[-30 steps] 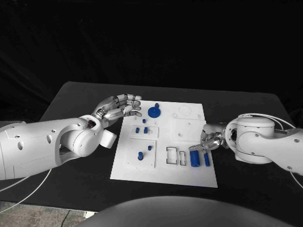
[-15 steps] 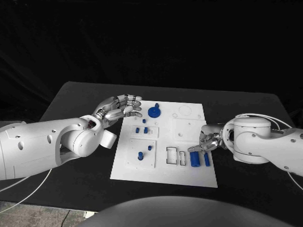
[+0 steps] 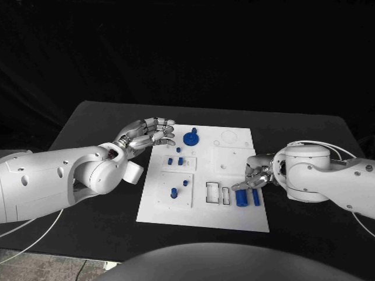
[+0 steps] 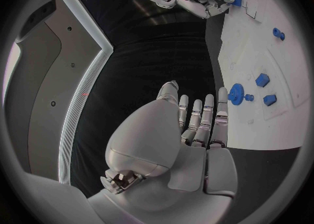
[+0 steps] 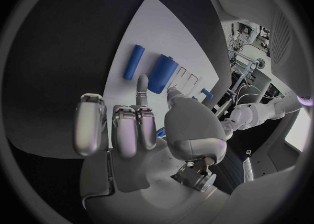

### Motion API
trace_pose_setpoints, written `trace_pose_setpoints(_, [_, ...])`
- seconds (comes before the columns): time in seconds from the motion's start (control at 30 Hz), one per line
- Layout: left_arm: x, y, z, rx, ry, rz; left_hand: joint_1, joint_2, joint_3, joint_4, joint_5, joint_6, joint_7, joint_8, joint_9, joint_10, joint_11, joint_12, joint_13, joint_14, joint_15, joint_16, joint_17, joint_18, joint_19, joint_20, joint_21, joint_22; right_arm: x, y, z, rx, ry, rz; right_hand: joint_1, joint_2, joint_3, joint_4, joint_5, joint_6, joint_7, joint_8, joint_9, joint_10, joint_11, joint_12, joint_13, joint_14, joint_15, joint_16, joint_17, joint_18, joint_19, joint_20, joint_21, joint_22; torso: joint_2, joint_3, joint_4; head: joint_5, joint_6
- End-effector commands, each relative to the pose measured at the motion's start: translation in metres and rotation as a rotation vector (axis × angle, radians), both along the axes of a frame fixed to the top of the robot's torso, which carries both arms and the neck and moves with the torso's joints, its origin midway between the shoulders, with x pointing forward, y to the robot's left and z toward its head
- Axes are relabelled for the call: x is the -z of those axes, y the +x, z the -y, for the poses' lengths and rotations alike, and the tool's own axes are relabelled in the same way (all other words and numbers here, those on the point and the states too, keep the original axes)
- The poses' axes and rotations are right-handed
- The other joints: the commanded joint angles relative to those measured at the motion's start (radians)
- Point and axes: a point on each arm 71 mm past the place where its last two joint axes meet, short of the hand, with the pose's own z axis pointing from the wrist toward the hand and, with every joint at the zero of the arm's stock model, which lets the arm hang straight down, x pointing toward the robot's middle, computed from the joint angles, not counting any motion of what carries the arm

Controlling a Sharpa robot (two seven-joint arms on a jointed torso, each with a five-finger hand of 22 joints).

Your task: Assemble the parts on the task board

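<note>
The right hand (image 3: 254, 174) hovers with fingers apart, holding nothing, just at 11 o'clock of the thick blue cylinder (image 3: 240, 195) — which lies beside a thinner blue rod (image 3: 256, 196) near the board's (image 3: 238, 221) 5 o'clock corner, long axes running 12 to 6. The left hand (image 3: 145, 133), loosely spread and empty, waits off the board's 10 o'clock edge — well apart from them. Whether a fingertip touches the cylinder is hard to make out.

Dim all round, with plain black beyond the far edge of the table (image 3: 95, 126). Lit from above, brightest on the task board (image 3: 229, 216), white and close to glaring against the dark top. Soft glints along the silver left hand (image 3: 145, 133) and right hand (image 3: 254, 174). Strongly bowed at the rim in both wrist views, board edges curving, dark frame around.
</note>
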Motion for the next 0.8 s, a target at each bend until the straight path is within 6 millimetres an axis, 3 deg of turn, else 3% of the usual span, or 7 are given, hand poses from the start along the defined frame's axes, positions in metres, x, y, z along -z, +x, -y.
trace_pose_setpoints(0.03, [0.000,-0.001,0.003,0.022,-0.016,-0.005,0.009,0.005,0.004,-0.004,0.007,0.006,0.036,0.002,-0.001,0.000,0.006,0.001,-0.001,0.000,0.005,0.007,-0.002,0.009,0.002,0.001,-0.001,-0.001,0.002,-0.001,0.000,-0.018,-0.036,-0.013,0.003,-0.009,-0.001,-0.002,0.001,-0.008,0.003,-0.012,-0.004,0.105,0.009,0.004,0.263,0.099,0.006,-0.006,0.239,-0.011,0.016,0.011,-0.003,0.187,0.001,-0.0002,0.0001,0.000,0.000])
trace_pose_setpoints(0.53, [0.000,-0.001,0.003,0.026,-0.016,-0.010,0.013,0.005,0.006,-0.007,0.012,0.006,0.034,0.001,-0.004,0.000,0.010,0.000,-0.003,0.003,0.008,0.008,-0.002,0.007,0.002,0.001,-0.001,-0.001,0.007,-0.001,-0.005,-0.026,-0.036,-0.025,0.019,-0.023,0.007,-0.006,0.003,-0.013,0.010,-0.038,-0.013,0.105,0.015,0.004,0.263,0.097,0.012,-0.012,0.231,-0.010,0.013,0.017,-0.011,0.185,0.000,0.0000,-0.0009,-0.003,0.000])
trace_pose_setpoints(0.73, [0.001,-0.001,0.005,0.035,-0.017,-0.018,0.015,0.006,0.007,-0.007,0.015,0.006,0.032,0.000,-0.005,0.001,0.013,0.000,-0.005,0.004,0.009,0.009,-0.003,0.005,0.002,0.002,-0.001,-0.001,0.014,-0.004,-0.008,-0.034,-0.038,-0.046,0.035,-0.028,0.013,-0.009,0.008,-0.006,0.010,-0.041,-0.012,0.105,0.015,0.004,0.263,0.096,0.013,-0.014,0.228,-0.009,0.012,0.018,-0.013,0.184,0.001,0.0002,0.0001,0.002,0.000])
trace_pose_setpoints(0.8, [0.001,-0.001,0.005,0.037,-0.016,-0.021,0.016,0.007,0.008,-0.008,0.016,0.006,0.031,0.000,-0.006,0.001,0.014,0.000,-0.006,0.005,0.011,0.009,-0.003,0.004,0.002,0.002,-0.001,-0.001,0.016,-0.005,-0.008,-0.034,-0.036,-0.051,0.073,-0.030,0.025,-0.026,0.052,0.003,0.008,-0.043,-0.009,0.105,0.014,0.004,0.263,0.095,0.012,-0.018,0.223,-0.008,0.011,0.018,-0.013,0.184,0.001,0.0001,0.0000,0.003,0.000])
